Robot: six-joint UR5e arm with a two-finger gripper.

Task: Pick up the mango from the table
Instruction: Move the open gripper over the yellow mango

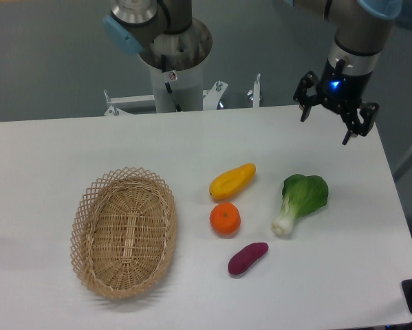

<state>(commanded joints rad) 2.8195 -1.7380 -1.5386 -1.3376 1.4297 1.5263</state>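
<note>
Our pincer [333, 121] hung open and empty, well apart from the mango [232, 181] on the tabletop [47, 148]. We judged the orange [225, 218] just beside it might get bumped.

No text, label, brand, number or sign can be read anywhere in the view. The fruit, the vegetables, the basket and the table carry no markings. The robot arm shows no legible lettering either.
</note>
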